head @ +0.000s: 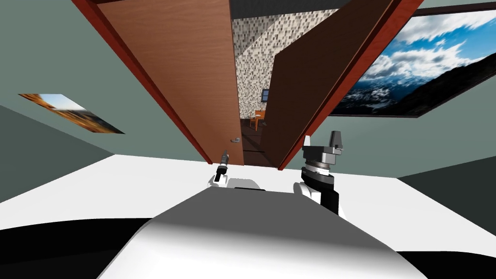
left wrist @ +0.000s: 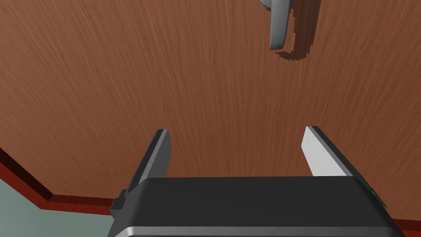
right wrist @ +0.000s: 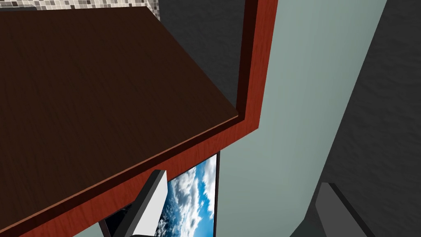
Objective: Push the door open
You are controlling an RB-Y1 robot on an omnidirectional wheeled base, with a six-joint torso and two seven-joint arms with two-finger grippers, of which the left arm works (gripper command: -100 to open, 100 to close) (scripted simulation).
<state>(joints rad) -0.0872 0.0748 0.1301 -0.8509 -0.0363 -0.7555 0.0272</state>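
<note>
Left gripper (left wrist: 237,131) wide at door (left wrist: 123,74); finger may snag handle (left wrist: 278,29) (close ahead), skewing push. Right gripper (right wrist: 241,179) wide, idle.

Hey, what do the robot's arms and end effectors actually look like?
The left end effector is a dark, rounded box bearing two thin, light grey, blade-like fingers. The right end effector has the same blades. The right forearm is white with dark joints and a grey ringed wrist.
</note>
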